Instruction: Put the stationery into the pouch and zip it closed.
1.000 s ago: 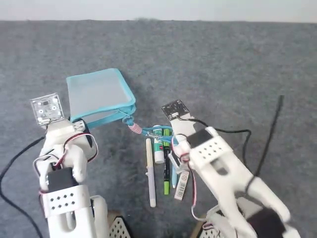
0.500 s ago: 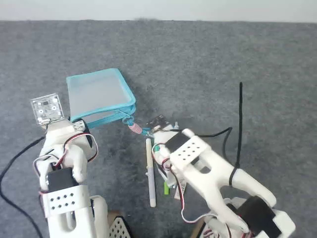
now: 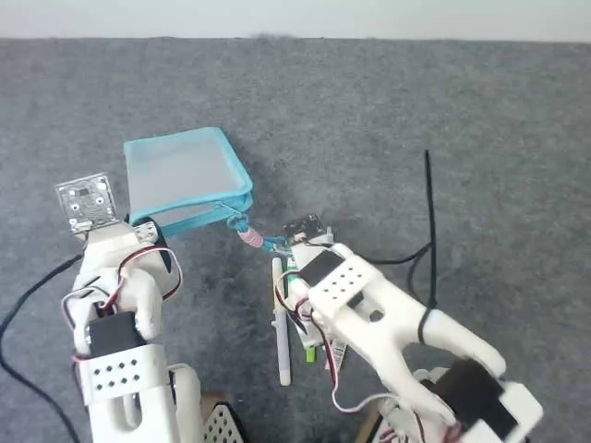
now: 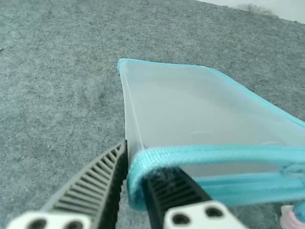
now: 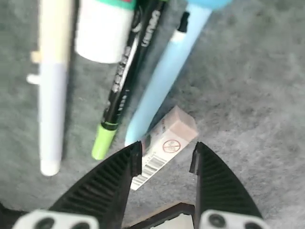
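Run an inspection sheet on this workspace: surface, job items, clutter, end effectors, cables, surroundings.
Surface: grey carpet-like mat, no spills seen.
Job's things: pouch, translucent with a teal rim, mouth looks open. A white pen, white tube, green-tipped marker, blue pen and eraser lie side by side on the mat, outside the pouch.
Clutter: nothing seen.
End effectors: left end effector is closed on the pouch's teal rim. Right end effector is open, over the eraser.
Cables: a black cable runs across the mat beside the right arm, clear of the stationery.
Surroundings: pale wall beyond the mat.
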`<state>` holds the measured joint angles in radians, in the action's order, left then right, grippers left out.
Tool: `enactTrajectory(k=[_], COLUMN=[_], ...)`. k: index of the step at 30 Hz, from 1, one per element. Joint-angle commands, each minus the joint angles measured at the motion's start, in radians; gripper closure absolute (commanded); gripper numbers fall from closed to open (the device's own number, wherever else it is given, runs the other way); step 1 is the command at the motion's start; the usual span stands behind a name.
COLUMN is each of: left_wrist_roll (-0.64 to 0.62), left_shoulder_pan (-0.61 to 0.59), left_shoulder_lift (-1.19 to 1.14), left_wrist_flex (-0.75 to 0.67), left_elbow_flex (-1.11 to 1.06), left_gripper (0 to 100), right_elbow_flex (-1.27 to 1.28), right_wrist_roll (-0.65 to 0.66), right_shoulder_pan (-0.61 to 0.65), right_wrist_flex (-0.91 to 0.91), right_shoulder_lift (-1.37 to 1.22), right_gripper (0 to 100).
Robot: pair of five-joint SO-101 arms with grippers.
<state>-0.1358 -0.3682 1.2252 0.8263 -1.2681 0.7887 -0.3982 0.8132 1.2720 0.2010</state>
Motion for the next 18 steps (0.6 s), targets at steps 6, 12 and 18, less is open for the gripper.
enactTrajectory(k=[6, 12, 18], left_wrist_roll=[0.011, 0.011, 0.011], left_shoulder_pan=[0.008, 0.008, 0.008], left_shoulder_lift=[-0.011, -0.011, -0.011], left_wrist_flex=[-0.037, -0.035, -0.037], left_elbow_flex=[0.008, 0.008, 0.007], left_gripper=[99, 99, 99], right_elbow_flex=[-0.106, -0.104, -0.203], right_wrist_roll=[0.075, 0.232, 0.485], right_shoulder_pan=[-0.074, -0.193, -0.443], right_wrist_flex=[0.051, 0.022, 0.013], right_shoulder_lift=[-0.091, -0.091, -0.071], right_gripper=[88.7, 98.7, 99.2])
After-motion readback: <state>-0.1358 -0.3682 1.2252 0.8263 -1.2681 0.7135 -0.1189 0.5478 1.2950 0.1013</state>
